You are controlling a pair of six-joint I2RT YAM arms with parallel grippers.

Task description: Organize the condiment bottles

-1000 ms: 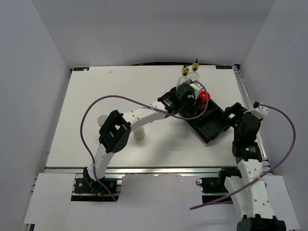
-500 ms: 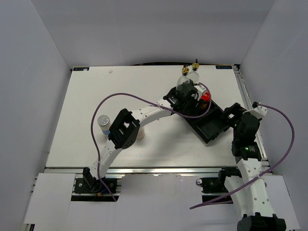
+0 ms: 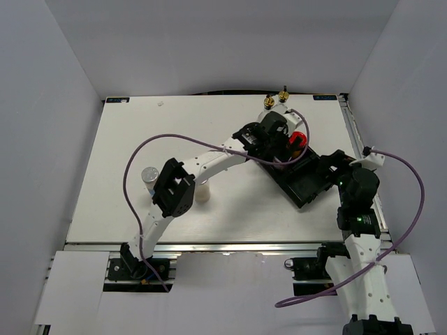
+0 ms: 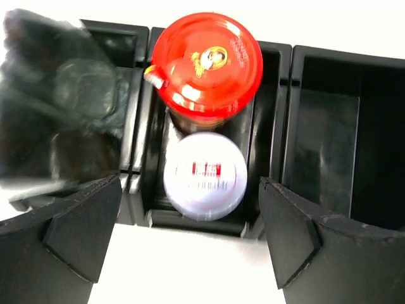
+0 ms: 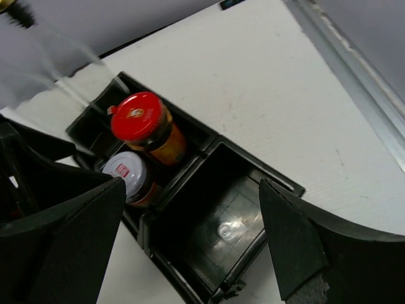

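A red-lidded jar (image 4: pixel 207 63) and a white-topped shaker (image 4: pixel 204 176) stand together in the middle compartment of the black tray (image 4: pixel 326 60). My left gripper (image 4: pixel 186 237) hangs open just above the shaker, its fingers apart on either side and touching nothing. Two glass bottles with gold pourers (image 3: pixel 269 103) (image 3: pixel 283 94) stand in the tray's back-left compartment. A blue-labelled shaker (image 3: pixel 149 174) and a pale shaker (image 3: pixel 202 192) stand on the table by the left arm. My right gripper (image 5: pixel 190 244) is open over the tray's empty compartment (image 5: pixel 221 221), beside the jar (image 5: pixel 140 119).
The tray (image 3: pixel 304 185) lies at an angle at the table's right side, near the right rail (image 3: pixel 357 139). A blurred clear glass shape (image 4: pixel 60 107) shows at the left of the left wrist view. White walls enclose the table.
My left gripper has opened and let go of the white-topped shaker, which now stands in the tray beside the red-lidded jar. The right arm has barely moved.
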